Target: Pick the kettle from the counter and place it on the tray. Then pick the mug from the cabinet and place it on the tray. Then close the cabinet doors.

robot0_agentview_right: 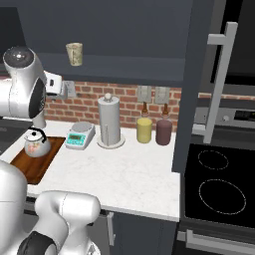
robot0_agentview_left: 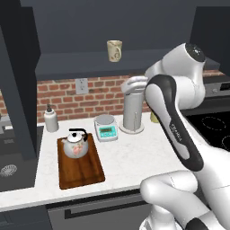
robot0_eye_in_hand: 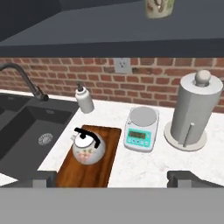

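White counter [robot0_agentview_left: 134, 152] meets brick wall [robot0_agentview_left: 67, 96].

The white speckled counter [robot0_agentview_left: 130, 155] carries the wooden tray [robot0_agentview_left: 85, 173] at its left, with the kettle [robot0_agentview_left: 75, 143] set on the tray's far half. Farther right are placed a kitchen scale [robot0_agentview_left: 106, 127], a paper-towel holder [robot0_agentview_left: 132, 112], a yellow canister [robot0_agentview_right: 144, 130] and a dark canister [robot0_agentview_right: 163, 132]. A soap dispenser [robot0_agentview_left: 50, 119] stands at the far left, by the wall.
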